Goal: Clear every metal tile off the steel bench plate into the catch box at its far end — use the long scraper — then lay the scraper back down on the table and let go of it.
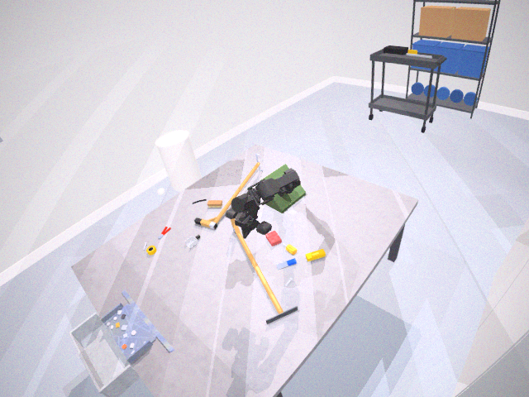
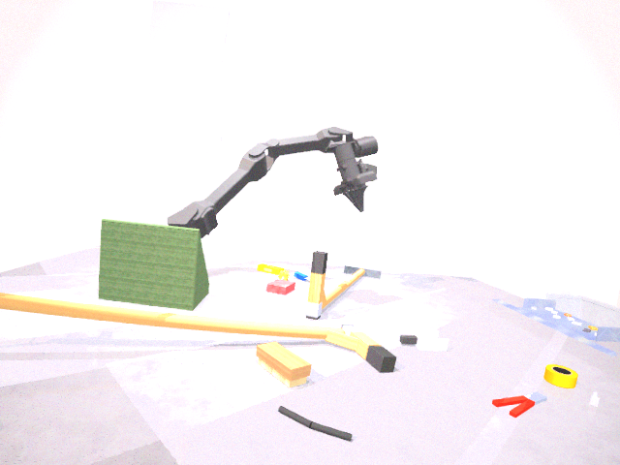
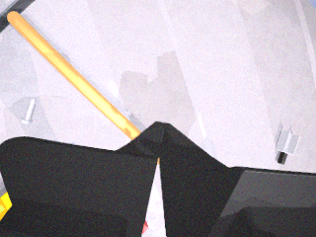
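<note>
The gripper (image 1: 245,234) (image 2: 361,210) (image 3: 161,129) is hovering above the table (image 1: 192,298) (image 2: 425,425) (image 3: 222,49) with its fingers closed tip to tip and nothing between them; the long scraper (image 1: 256,266) (image 2: 343,288) (image 3: 81,86), which I am taking to be the tool with the wide dark blade (image 1: 273,318) (image 2: 373,273) (image 3: 5,22), is lying out of grasp, its blade towards the near side and its handle running far, up to a grip block (image 2: 317,285) that is standing upright beneath the arm; the metal tiles (image 1: 124,327) (image 2: 567,314) are waiting on the bench plate (image 1: 150,341) (image 2: 538,302) at the near left, the catch box (image 1: 119,380) adjoining it; the step in hand seems to be reaching for that block, so the fingers are needing to open well before coming down, one on each side; an approach with them shut is risking toppling the block; a low, square hold is promising better control, since the long blade end will probably be twisting in a shallow pinch; the other handled tool (image 1: 239,192) (image 2: 200,323), lying to the left, is asking for clearance.
</note>
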### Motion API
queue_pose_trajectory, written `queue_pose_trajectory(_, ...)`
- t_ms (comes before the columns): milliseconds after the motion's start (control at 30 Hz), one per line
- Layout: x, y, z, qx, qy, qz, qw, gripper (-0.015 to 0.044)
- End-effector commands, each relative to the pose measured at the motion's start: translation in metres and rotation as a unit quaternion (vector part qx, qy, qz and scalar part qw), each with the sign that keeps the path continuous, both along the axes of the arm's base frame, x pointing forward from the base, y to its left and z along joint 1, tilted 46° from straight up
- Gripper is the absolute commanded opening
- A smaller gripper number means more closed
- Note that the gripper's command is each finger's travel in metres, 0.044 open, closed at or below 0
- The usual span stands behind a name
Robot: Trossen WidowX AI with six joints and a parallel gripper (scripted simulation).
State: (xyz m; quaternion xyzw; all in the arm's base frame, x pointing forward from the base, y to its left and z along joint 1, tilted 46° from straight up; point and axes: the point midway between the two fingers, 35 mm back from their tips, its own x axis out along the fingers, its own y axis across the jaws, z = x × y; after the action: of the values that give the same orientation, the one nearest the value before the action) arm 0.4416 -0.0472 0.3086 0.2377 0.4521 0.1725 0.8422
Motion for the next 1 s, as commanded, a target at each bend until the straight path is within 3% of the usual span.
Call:
queue_pose_trajectory(0, -0.003, 0.016, 0.003, 0.008, -0.012, 0.042, 0.999, 0.0)
queue_pose_trajectory(967, -0.024, 0.095, 0.019, 0.06, -0.082, 0.231, 0.968, 0.0)
